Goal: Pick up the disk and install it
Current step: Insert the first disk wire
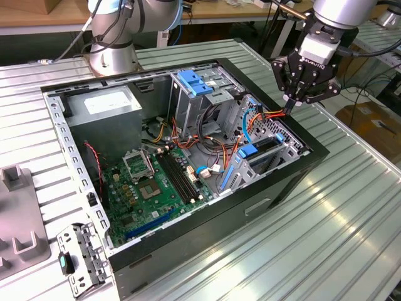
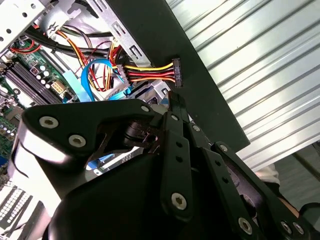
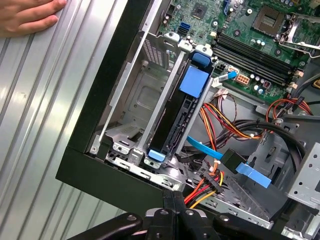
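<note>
Just below your end effector (image 1: 289, 108), the flat black disk with blue plastic rails (image 3: 175, 112) sits upright in its metal bay slot inside the open black computer case (image 1: 313, 157). Your fingers are pinched together, holding the red-and-yellow power connector (image 2: 175, 72). You'd best be careful with those wires.

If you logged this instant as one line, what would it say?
gripper: above case corner, fingers together, holding power connector | disk: upright in drive cage | power connector: held in fingertips | a person's hand: on table
</note>
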`<state>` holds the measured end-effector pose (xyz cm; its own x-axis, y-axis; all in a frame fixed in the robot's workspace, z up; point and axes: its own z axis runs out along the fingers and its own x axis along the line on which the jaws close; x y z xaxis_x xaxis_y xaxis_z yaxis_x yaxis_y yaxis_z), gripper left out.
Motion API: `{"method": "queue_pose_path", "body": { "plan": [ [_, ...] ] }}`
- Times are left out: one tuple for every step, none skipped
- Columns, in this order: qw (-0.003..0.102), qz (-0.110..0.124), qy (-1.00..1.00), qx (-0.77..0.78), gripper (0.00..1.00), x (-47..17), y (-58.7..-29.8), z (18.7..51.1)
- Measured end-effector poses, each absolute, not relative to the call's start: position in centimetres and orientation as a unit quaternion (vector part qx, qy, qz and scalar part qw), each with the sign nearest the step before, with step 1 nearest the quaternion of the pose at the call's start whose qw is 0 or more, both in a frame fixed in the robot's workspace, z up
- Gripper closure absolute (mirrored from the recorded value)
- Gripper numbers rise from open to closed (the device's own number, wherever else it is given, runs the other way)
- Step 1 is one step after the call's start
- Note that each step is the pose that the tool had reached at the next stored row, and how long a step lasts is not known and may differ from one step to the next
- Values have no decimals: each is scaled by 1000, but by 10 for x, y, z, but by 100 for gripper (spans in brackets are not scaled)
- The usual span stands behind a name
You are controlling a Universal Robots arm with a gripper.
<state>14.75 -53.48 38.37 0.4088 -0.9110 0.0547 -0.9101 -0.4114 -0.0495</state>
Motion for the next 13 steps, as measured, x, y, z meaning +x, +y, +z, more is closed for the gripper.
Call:
{"method": "queue_pose_path", "body": {
  "plan": [
    [6, -36, 542, -839, 89, 148, -535, 384],
    [6, -36, 542, -839, 89, 148, -535, 384],
    [6, -36, 542, -839, 89, 148, -535, 384],
    [6, -36, 542, -839, 89, 148, -535, 384],
    [6, -36, 542, -839, 89, 148, -535, 384],
    [6, -36, 542, -839, 82, 148, -535, 384],
    [6, -36, 542, -839, 82, 148, -535, 384],
    [6, -36, 542, -839, 82, 148, -535, 384],
    [6, -36, 542, -839, 82, 148, -535, 384],
    [6, -36, 542, -840, 82, 148, -535, 384],
    [6, -36, 541, -840, 82, 148, -535, 384],
    [6, -36, 539, -842, 82, 148, -535, 384],
    [6, -36, 530, -847, 82, 149, -535, 384]
  ]
}}
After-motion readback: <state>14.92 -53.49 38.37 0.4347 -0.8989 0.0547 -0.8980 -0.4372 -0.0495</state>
